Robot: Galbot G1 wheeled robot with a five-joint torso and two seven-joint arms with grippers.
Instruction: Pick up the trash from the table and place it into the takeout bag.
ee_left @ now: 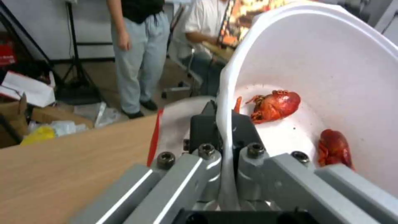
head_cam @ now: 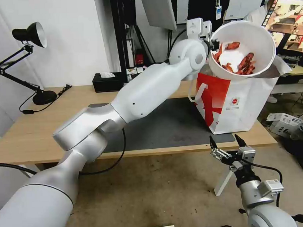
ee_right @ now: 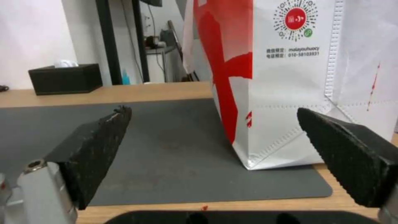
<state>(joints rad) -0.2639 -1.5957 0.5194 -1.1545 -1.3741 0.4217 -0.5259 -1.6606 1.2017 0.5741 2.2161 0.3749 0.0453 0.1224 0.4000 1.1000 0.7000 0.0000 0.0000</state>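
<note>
Head view. The left gripper (head_cam: 212, 44) is raised at the end of the outstretched left arm, above the far side of the long light-wood table (head_cam: 31, 132) with its dark grey rectangular mat (head_cam: 172, 126). A white round plastic bowl (head_cam: 255, 38) holding red crayfish shells (head_cam: 244, 64) is carried tipped steeply on its side, its mouth turned toward the camera, directly over the open top of the large white takeout bag with a red panel (head_cam: 238, 106). The bag stands on the mat at the table's right end. The right gripper (head_cam: 227, 143) is parked low, in front of the table's near edge, with its jaws spread and nothing between them. A black tissue box (head_cam: 108, 82) sits at the table's far edge.

Left wrist view. The bowl's thin wall (ee_left: 226, 124) is seen pinched between the clenched jaws, one finger inside the rim and one outside. Two shells (ee_left: 275, 105) lie against the tilted inner surface.

Right wrist view. The wide-apart black pads (ee_right: 97, 146) frame the bag's lower corner (ee_right: 265, 137) and the mat beyond.

Step in hand, as judged: delivery of the bowl into the bag. The next move would call for lowering the bowl through the bag's mouth before the grip is released, since the steep tilt could let shells slide out over the rim.
</note>
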